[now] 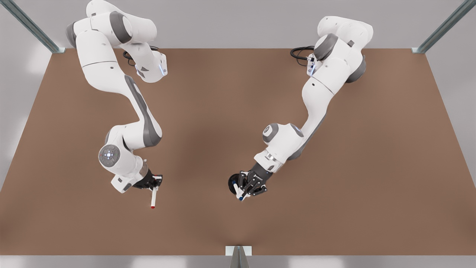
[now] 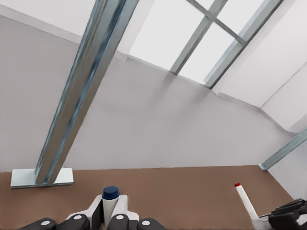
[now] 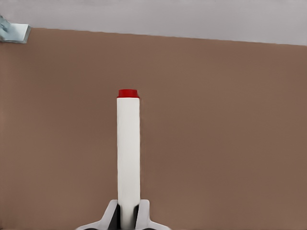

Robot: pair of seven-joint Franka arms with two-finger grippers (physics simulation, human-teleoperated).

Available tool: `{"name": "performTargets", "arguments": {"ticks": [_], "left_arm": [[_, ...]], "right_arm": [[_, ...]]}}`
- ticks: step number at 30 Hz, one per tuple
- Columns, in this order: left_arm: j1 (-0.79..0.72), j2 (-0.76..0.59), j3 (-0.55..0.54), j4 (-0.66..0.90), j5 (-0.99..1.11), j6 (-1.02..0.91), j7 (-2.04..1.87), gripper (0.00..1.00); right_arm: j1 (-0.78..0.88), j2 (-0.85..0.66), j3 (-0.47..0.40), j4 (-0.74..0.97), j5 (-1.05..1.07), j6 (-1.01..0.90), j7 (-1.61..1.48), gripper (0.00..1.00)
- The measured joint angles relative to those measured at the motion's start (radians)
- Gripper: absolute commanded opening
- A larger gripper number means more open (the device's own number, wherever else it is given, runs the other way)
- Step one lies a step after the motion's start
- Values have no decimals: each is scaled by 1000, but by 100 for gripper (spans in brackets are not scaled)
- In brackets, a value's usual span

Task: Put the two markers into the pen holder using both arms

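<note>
On the brown worktop, the left gripper grasps the blue-capped marker beside the pen holder, while the right gripper grasps the red-capped marker well apart, so insertion likely comes next, needing each marker tipped upright.

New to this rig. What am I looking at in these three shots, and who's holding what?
Two white Franka arms, rendered in a simulator, work over a brown table. The front view looks down on the whole scene; the other two pictures come from cameras on the wrists. The left gripper, on the front view's right, is shut on the blue-capped marker right beside the black pen holder. The right gripper, on the front view's left, is shut on the red-capped marker, which sticks out past its fingers. The left wrist view also catches the red-capped marker farther off.
</note>
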Motion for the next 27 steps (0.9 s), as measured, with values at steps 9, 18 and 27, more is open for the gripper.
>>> {"name": "performTargets", "arguments": {"ticks": [9, 18, 27], "left_arm": [[34, -3, 0, -133, 77, 120, -19, 21], [81, -22, -16, -240, 188, 175, -43, 100], [669, -245, -287, -1, 507, -805, -55, 100]], "right_arm": [[-12, -74, 117, -52, -1, 217, -5, 21], [100, -14, 174, -140, -75, 806, 1, 21], [287, 131, 173, 20, -148, 1060, 13, 21]]}}
